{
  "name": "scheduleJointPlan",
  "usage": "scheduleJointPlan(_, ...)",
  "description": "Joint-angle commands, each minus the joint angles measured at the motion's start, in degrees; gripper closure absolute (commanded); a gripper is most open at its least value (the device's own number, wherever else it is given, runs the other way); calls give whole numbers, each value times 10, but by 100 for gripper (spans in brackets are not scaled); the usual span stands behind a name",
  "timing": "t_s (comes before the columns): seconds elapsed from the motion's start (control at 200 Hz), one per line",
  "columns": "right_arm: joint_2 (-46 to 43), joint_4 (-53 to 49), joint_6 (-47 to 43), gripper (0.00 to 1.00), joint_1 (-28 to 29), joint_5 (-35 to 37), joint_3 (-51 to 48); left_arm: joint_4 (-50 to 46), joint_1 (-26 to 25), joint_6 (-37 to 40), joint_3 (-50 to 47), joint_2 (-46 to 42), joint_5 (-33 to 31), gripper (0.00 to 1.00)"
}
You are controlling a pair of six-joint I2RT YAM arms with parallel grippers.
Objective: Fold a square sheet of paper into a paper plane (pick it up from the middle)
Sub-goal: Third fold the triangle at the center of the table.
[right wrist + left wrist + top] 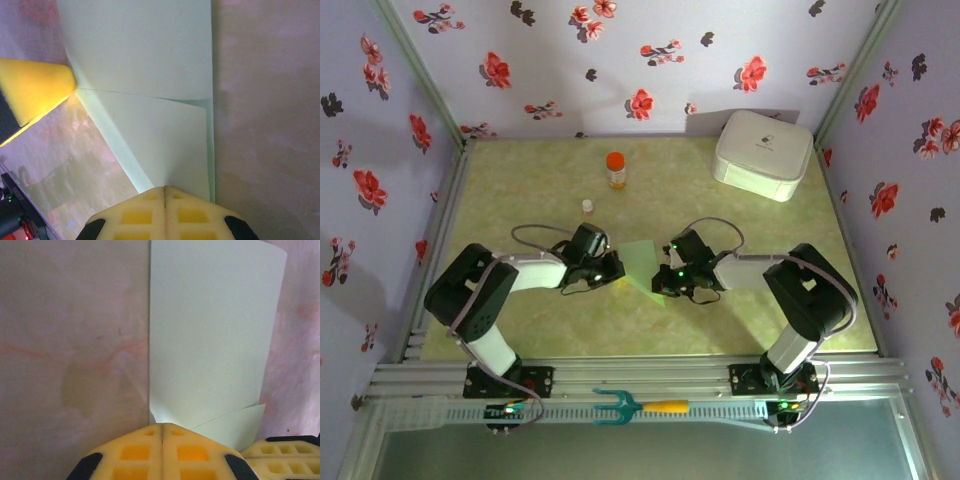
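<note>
The square sheet of paper [640, 260] lies flat mid-table, pale green and partly folded, between the two grippers. In the left wrist view the paper [210, 340] stretches away from my left gripper [162, 426], whose yellow jaws are pressed together at the sheet's near left corner. A small folded flap [235, 425] lies beside them. In the right wrist view my right gripper [165, 188] is shut, its tips resting on a folded triangular flap [165, 145] of the paper [150, 60]. From above, the left gripper [618, 268] and right gripper [662, 280] meet the sheet from opposite sides.
A white rounded box [763, 152] stands at the back right. An orange-capped bottle [616, 169] and a small white cap [587, 205] sit behind the left arm. A teal fork-shaped tool with a yellow handle [640, 406] lies on the front rail. Flowered walls close in three sides.
</note>
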Motion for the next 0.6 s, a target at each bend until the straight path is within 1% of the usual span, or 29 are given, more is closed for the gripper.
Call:
scheduleJointPlan(0.0, -11, -64, -16, 100, -9, 45, -21, -63, 14, 17, -6, -17, -44, 100)
scheduleJointPlan(0.11, -39, -106, -49, 100, -16, 63, -12, -51, 13, 13, -19, -51, -44, 100)
scheduleJointPlan(0.19, -68, -112, -60, 99, -21, 59, -11, -45, 10, 11, -26, -81, -46, 100)
scheduleJointPlan(0.29, -106, -121, -76, 91, -23, 62, -2, -42, 10, 12, -30, -111, -50, 100)
scheduleJointPlan(0.365, -126, -154, -88, 76, -23, 117, 11, -36, 8, 10, -29, -123, -52, 100)
scheduleJointPlan(0.42, -128, -165, -97, 68, -24, 153, 16, -31, 8, 9, -28, -125, -52, 98)
scheduleJointPlan(0.49, -115, -162, -99, 64, -29, 143, 27, -24, 7, 6, -28, -120, -47, 95)
scheduleJointPlan(0.595, -87, -145, -95, 62, -29, 109, 41, -14, 6, 1, -25, -111, -37, 88)
